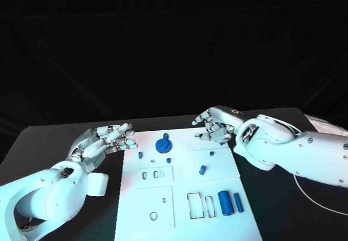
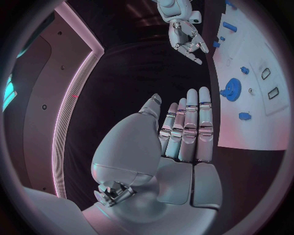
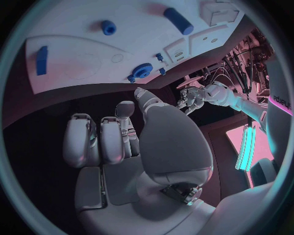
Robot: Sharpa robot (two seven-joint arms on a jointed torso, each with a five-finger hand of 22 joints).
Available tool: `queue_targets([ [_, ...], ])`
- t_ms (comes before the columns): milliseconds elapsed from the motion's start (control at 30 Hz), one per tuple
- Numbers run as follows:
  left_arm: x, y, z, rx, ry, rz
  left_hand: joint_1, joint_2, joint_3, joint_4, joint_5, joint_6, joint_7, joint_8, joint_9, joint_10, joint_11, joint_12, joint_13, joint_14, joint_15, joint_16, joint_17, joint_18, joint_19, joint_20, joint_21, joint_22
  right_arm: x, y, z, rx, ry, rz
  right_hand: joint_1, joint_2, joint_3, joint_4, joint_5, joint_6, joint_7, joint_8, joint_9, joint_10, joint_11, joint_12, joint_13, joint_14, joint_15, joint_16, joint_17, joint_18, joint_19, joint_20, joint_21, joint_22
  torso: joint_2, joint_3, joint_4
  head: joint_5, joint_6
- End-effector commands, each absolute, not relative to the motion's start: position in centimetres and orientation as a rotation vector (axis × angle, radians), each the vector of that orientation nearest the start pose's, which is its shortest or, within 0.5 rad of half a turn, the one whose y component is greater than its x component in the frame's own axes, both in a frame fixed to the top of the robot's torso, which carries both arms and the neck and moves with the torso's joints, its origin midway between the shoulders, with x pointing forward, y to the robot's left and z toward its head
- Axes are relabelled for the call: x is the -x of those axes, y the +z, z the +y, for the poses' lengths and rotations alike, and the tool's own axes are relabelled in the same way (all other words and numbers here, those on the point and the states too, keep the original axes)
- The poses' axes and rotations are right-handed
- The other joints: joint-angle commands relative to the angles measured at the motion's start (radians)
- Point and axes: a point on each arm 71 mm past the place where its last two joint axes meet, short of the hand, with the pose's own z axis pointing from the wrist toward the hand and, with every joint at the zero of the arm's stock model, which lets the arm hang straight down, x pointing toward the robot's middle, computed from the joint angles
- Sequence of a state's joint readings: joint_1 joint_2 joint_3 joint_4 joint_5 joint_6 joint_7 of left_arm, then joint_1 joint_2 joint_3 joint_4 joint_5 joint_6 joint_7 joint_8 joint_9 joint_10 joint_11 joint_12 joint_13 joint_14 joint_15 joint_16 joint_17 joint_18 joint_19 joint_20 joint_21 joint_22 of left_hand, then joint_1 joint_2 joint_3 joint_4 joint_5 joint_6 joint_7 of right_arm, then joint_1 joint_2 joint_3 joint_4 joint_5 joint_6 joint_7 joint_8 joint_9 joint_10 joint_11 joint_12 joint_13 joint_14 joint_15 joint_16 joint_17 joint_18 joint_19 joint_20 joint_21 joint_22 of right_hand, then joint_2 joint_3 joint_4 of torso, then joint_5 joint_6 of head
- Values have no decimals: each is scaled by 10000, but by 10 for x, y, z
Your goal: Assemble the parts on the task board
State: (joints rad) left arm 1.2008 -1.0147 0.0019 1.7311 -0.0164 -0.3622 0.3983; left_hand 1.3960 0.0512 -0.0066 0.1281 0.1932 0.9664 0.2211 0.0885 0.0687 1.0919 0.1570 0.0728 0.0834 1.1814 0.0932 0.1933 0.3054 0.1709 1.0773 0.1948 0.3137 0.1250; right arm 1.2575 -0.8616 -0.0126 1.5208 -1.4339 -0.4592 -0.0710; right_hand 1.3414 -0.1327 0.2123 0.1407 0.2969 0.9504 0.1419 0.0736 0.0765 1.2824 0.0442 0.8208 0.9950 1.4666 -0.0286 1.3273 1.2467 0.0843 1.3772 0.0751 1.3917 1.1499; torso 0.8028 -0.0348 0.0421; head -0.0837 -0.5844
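Note:
The white task board (image 1: 184, 208) lies in the middle of the black table. A blue gear (image 1: 164, 146) stands near its far edge, also in the left wrist view (image 2: 232, 88) and the right wrist view (image 3: 141, 73). Several small blue pieces (image 1: 202, 169) lie around the board's middle. A thick blue cylinder (image 1: 225, 201) and a thin blue bar (image 1: 238, 202) lie near the right edge. My left hand (image 1: 107, 140) hovers off the board's far left corner, fingers straight, holding nothing. My right hand (image 1: 214, 124) hangs over the far right corner, fingers loosely bent, with nothing in it.
Empty rectangular and oval slots (image 1: 194, 205) are cut into the board's near half. A white cable (image 1: 341, 211) loops on the table at the right. Black table (image 1: 285, 224) surrounds the board on both sides.

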Motion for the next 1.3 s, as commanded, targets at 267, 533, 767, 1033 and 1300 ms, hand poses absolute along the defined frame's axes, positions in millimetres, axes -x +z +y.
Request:
queue_targets([
  [267, -456, -146, 230, 10857, -15883, 13691, 41, 20, 51, -43, 53, -19, 24, -57, -4, -58, 17, -59, -14, -60, 24, -80, 41, 96, -62, 21, -33, -18, -498, -140, -267, 1205, 7442, 15076, 324, -109, 24, -294, -389, 3, 0, -54, -20, -22, 34, -84, -58, 441, -15, 24, 17, -6, 54, -4, 51, 13, -54, 171, -163, -50, 35],
  [533, -457, -148, 230, 10862, -15889, 13701, 41, 20, 51, -43, 53, -19, 24, -57, -4, -58, 17, -59, -14, -60, 24, -80, 41, 96, -62, 21, -33, -18, -506, -147, -296, 731, 6846, 15470, 328, -152, 0, -316, -408, -9, 3, -64, -24, -37, 38, -114, -78, 437, -11, 13, 7, -3, 45, -2, 45, -1, -43, 149, -148, -131, 27],
  [767, -458, -148, 231, 10868, -15875, 13697, 42, 22, 57, -47, 54, -16, 23, -56, -3, -55, 16, -57, -13, -58, 23, -83, 46, 96, -62, 21, -33, -19, -512, -162, -301, 509, 6619, 15806, 324, -158, -6, -317, -411, -10, 3, -64, -24, -40, 40, -121, -83, 433, -10, 0, -10, 0, 39, -1, 39, -13, -44, 139, -143, -111, -23],
  [1033, -458, -149, 231, 10875, -15864, 13700, 43, 23, 59, -48, 54, -15, 22, -56, -3, -54, 16, -56, -13, -57, 23, -84, 48, 97, -62, 21, -33, -19, -515, -174, -298, 419, 6555, 16149, 319, -152, -7, -314, -412, -7, 4, -63, -24, -42, 41, -125, -86, 431, -9, -8, -19, 4, 29, -1, 30, -34, -53, 114, -128, -93, -41],
  [1300, -458, -149, 231, 10877, -15862, 13703, 43, 23, 59, -48, 54, -15, 22, -56, -3, -54, 16, -56, -13, -57, 23, -84, 48, 97, -62, 21, -33, -19, -518, -182, -294, 298, 6459, 16332, 259, -90, -19, -277, -441, 44, 4, -40, -15, -15, 43, -81, -53, 430, -4, -3, -3, 3, 27, 4, 32, -28, -57, 120, -145, -51, -79],
])
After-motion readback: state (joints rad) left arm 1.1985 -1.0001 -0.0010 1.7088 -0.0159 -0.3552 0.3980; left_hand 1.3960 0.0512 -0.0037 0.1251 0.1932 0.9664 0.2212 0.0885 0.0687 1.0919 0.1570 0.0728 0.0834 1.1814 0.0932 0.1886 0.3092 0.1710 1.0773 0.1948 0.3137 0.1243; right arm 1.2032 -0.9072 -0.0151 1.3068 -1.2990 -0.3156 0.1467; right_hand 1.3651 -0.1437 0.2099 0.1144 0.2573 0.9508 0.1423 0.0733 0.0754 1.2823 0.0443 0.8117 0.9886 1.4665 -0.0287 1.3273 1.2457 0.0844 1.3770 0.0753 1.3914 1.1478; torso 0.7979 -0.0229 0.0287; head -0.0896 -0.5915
